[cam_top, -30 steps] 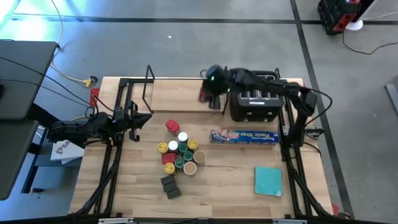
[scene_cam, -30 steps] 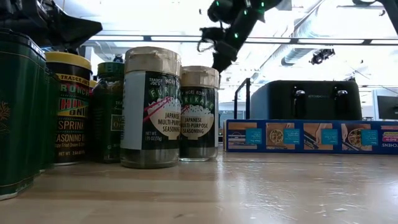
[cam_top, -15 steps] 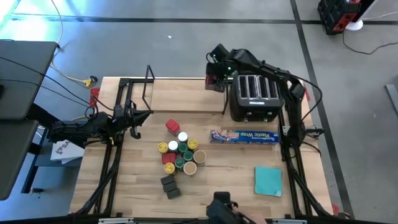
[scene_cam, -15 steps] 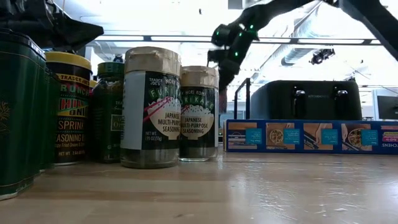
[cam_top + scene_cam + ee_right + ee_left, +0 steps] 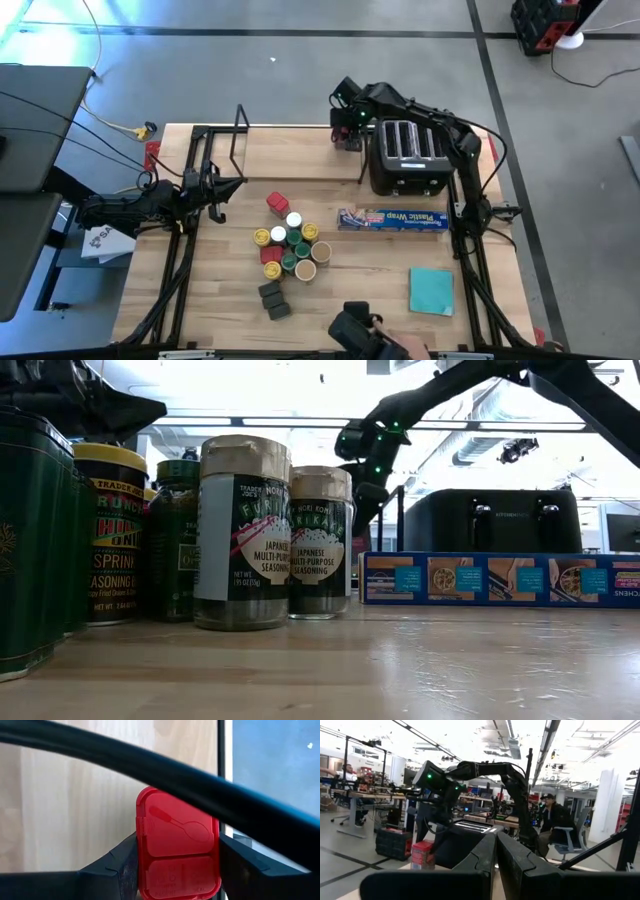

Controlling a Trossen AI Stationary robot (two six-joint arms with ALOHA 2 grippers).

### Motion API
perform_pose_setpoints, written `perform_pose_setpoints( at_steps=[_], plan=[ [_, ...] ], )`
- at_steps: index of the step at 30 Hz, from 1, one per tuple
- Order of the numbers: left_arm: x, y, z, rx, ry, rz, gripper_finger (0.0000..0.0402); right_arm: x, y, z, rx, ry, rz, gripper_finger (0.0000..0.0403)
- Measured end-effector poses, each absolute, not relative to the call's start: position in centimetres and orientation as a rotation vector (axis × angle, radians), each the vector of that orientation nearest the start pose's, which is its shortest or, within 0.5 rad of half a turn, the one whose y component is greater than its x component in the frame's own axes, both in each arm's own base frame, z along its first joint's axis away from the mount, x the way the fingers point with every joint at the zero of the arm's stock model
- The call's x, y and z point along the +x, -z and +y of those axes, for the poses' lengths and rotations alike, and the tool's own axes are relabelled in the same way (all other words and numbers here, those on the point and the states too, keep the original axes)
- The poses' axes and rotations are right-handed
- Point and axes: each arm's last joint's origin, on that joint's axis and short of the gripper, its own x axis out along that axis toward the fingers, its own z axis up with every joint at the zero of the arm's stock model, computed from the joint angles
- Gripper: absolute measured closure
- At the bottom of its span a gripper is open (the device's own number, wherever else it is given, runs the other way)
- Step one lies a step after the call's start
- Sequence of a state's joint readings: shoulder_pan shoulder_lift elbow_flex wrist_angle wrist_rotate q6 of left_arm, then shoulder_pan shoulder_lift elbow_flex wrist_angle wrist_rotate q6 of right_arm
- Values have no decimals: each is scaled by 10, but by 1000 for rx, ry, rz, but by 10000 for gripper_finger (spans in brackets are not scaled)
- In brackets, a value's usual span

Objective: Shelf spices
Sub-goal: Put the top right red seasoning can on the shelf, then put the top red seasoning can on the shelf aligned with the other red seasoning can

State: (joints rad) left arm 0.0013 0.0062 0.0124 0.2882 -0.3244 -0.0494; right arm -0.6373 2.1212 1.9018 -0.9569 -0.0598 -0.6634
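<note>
While the left arm lies low over the table's left edge, its left gripper (image 5: 212, 190) has its two fingers (image 5: 481, 857) pressed together on nothing, pointing toward the middle of the table. Just beyond it stands the shelf (image 5: 290, 150), a pale wooden board with thin black wire uprights, running along the far side of the table up to the toaster (image 5: 408, 156).

In front of the shelf, near the table's middle, the spices (image 5: 287, 243) stand bunched together: a red tin at the far end, then round jars with yellow, green, white and tan lids touching one another, and two dark grey blocks at the near end. From table height, the nearest jars show tan lids and dark labels.

At the right end of the shelf board, close to its far edge and just beside the toaster, the right gripper (image 5: 349, 136) hangs from above, its fingers (image 5: 117, 865) closed on the sides of a red tin (image 5: 177, 851). The left wrist view shows that tin standing upright on the board, below the gripper.

In front of the toaster lies a long blue box (image 5: 391, 218), and a teal pad (image 5: 431, 291) lies well apart from it toward the near right corner. A person's bare hand (image 5: 372, 338) shows beside a black device at the near edge of the table.
</note>
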Motion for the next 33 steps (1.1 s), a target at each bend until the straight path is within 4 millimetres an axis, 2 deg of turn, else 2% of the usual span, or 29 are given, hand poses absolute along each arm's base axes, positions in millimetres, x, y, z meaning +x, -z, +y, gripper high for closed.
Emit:
perform_pose_setpoints(
  at_steps=[2, 8, 22, 28, 33],
  plan=[
    [92, -194, 9, -96, -316, -300, 387, 361, -245, -266, -185, 134, 1220, 195],
    [92, -194, 9, -96, -316, -300, 387, 361, -245, -267, -207, 168, 1230, 139],
    [92, -194, 9, -96, -315, -296, 387, 365, -251, -270, -242, 213, 1206, 129],
    [92, -194, 9, -93, -292, -294, 387, 367, -269, -268, -249, 238, 1192, 128],
    [92, -194, 9, -92, -290, -294, 387, 370, -299, -262, -294, 357, 1201, 128]
  ],
)
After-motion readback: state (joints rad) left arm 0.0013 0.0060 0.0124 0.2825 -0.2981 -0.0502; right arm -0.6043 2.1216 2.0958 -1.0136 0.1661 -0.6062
